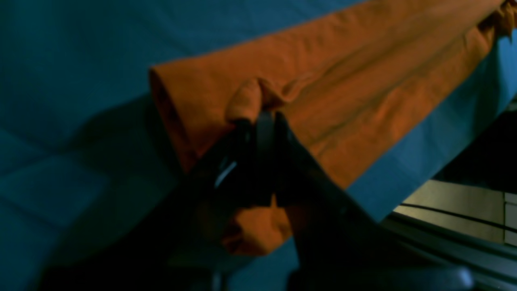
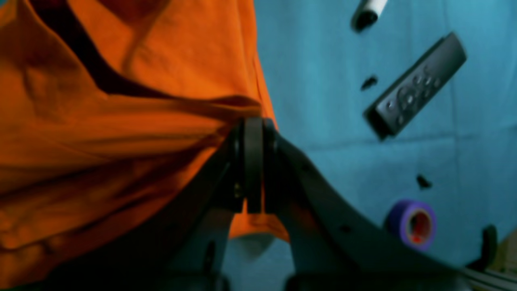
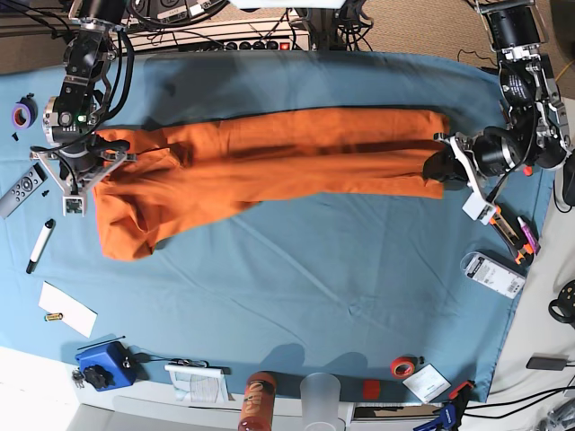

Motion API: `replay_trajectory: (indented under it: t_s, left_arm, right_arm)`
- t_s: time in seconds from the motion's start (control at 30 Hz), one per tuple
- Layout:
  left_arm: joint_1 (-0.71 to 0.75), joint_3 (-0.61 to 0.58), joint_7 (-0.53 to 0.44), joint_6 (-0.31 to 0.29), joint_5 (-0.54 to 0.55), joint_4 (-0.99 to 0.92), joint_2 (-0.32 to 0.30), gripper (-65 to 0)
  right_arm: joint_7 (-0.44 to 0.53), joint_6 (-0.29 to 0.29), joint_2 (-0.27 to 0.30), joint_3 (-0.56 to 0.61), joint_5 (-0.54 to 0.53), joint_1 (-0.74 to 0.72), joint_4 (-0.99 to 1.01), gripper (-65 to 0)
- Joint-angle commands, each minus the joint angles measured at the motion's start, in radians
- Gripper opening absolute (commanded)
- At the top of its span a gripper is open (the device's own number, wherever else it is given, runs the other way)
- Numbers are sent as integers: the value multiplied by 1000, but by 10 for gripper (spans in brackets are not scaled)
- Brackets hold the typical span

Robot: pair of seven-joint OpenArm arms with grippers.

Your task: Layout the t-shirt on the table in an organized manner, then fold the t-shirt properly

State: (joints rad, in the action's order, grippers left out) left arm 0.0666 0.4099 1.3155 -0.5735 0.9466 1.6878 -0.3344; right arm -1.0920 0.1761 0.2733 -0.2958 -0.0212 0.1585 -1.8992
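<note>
While shirt (image 3: 269, 157) hangs stretched between my arms over worktop (image 3: 314, 278), left gripper (image 1: 262, 117) pinching one end, right gripper (image 2: 253, 121) pinching other. I'd keep tension even, lower together, spread flat. Open blue in front; remote (image 3: 22, 190), pen (image 3: 39, 244) close by right arm; far edge near.

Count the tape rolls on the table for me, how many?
2. A purple roll lies at the table's far left corner; an orange-red roll lies near the front right edge. Clutter may hide others.
</note>
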Motion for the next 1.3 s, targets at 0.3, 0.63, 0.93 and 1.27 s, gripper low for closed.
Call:
replay_trajectory:
  t_s: [0.3, 0.63, 0.93, 1.27]
  left_arm:
    - [-14, 6, -10, 0, 18, 16, -15, -650]
    - [-14, 6, -8, -16, 19, 16, -14, -631]
    - [-14, 6, -29, -14, 18, 16, -15, -484]
    - [-16, 6, -45, -14, 10, 16, -15, -484]
  right_arm:
    - [10, -6, 18, -7, -72, 28, -20, -650]
    - [39, -5, 18, -7, -68, -16, -20, -650]
    - [16, 83, 18, 23, -69, -167, -19, -465]
    - [-39, 223, 220, 450, -7, -364, -16, -464]
